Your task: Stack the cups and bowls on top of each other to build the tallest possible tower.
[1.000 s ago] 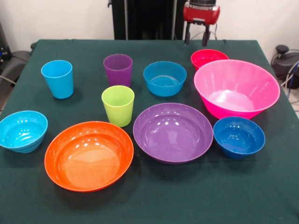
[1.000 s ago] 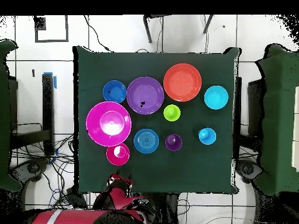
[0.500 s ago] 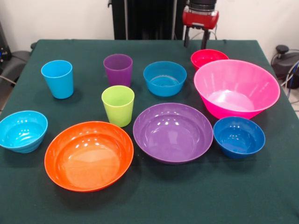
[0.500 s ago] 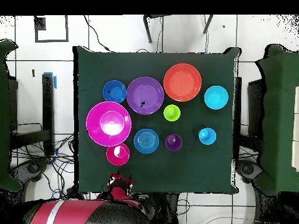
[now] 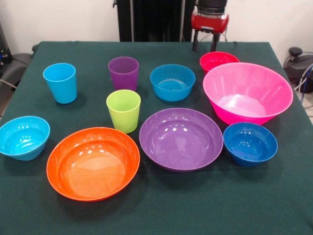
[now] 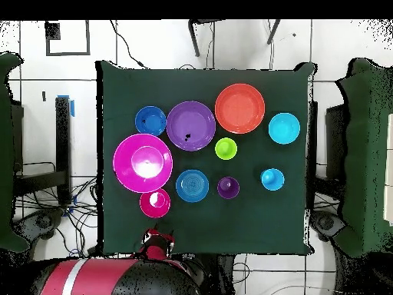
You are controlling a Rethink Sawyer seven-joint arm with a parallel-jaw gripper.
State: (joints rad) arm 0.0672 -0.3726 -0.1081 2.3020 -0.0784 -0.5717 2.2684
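Note:
All pieces stand apart on the green table, none nested. The cups are light blue [image 5: 60, 82], purple [image 5: 123, 72] and lime green [image 5: 123, 110]. The small bowls are cyan [image 5: 23, 137], blue [image 5: 172, 82], dark blue [image 5: 250, 143] and red [image 5: 217, 59]. The wide bowls are orange [image 5: 93, 162] and purple [image 5: 181, 138]. The big pink bowl [image 5: 247, 92] stands beside the red one. My gripper [image 5: 205, 45] is open and empty at the table's far edge, just behind the red bowl. It also shows in the overhead view [image 6: 157, 236], below the red bowl [image 6: 155, 203].
The green cloth covers the table [image 5: 156, 215] to all edges. Cables and chairs lie on the floor around it.
The arm's upper part has swung round behind the table edge. The gripper has hardly moved. No cup or bowl has moved.

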